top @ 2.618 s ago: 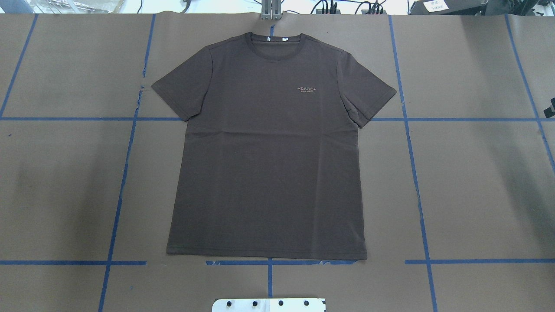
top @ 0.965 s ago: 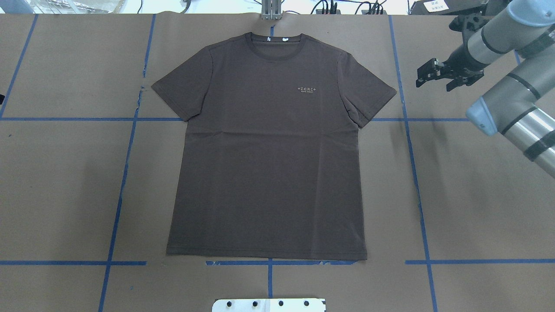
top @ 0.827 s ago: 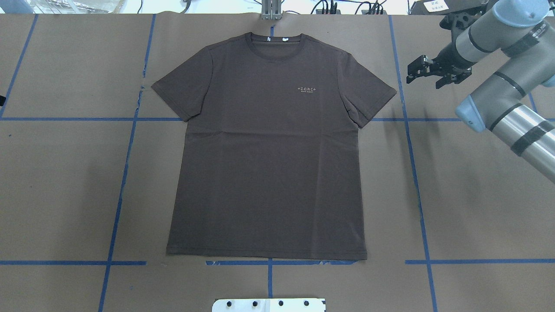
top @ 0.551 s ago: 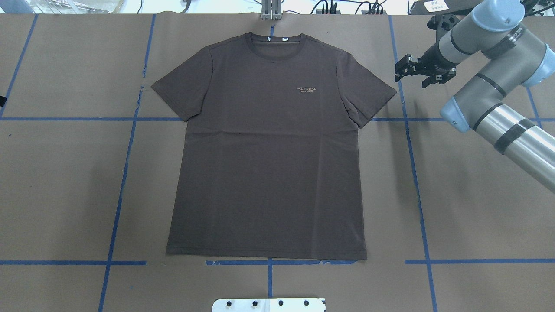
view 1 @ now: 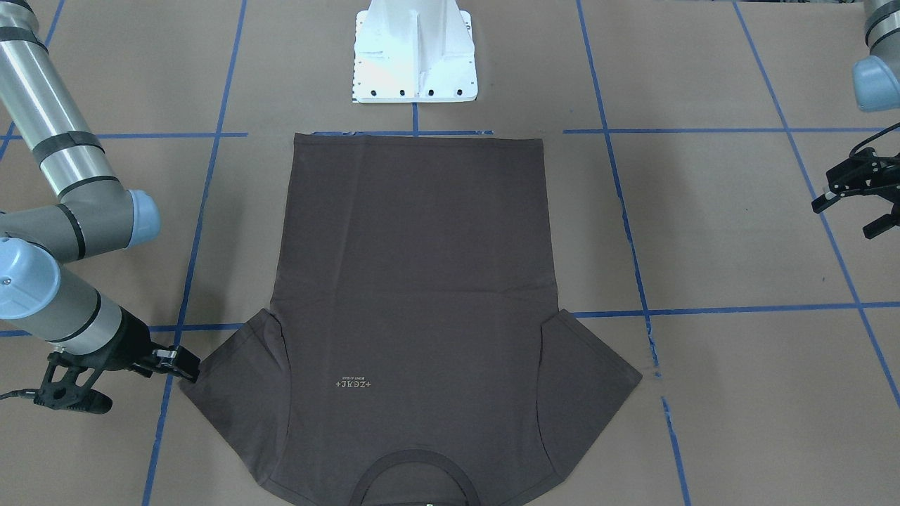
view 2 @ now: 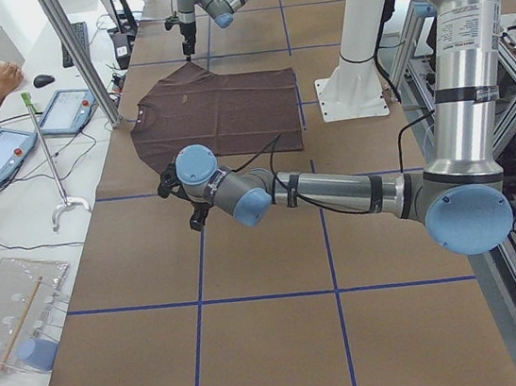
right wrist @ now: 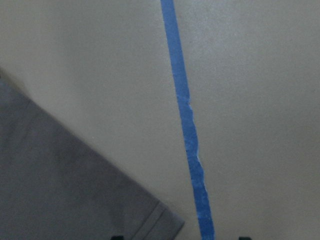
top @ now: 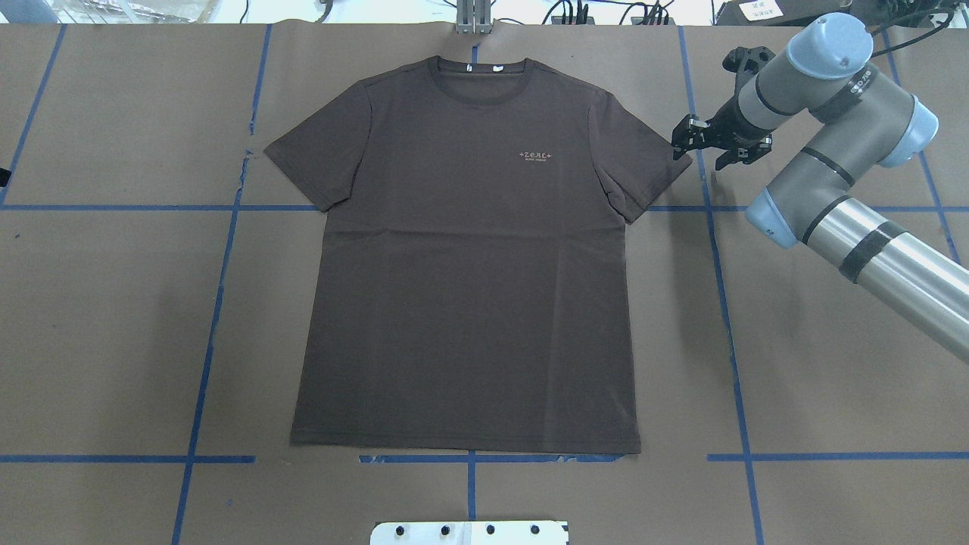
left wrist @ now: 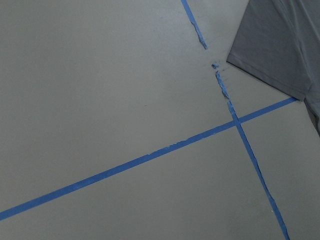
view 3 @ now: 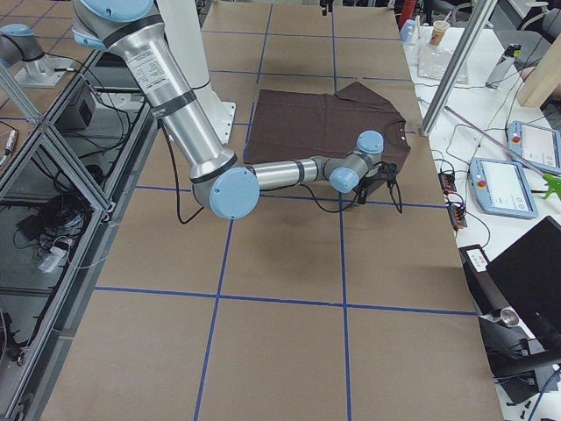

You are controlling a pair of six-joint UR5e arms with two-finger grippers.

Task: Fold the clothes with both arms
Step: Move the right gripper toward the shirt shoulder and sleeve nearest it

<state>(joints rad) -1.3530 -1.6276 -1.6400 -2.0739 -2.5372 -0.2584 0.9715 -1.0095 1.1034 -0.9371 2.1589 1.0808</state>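
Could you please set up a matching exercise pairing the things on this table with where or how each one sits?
1. T-shirt
2. right gripper
3. left gripper
4. white base

A. open at a sleeve tip
B. spread flat, unfolded
C. just beyond the hem
D. open over bare table, clear of the T-shirt

Pairs: 1-B, 2-A, 3-D, 4-C

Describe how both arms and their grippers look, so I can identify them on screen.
Both the right arm and left arm are silver metal tubes with grey joints, light-blue caps, black bands and black cables. The right gripper and left gripper are black and two-fingered.
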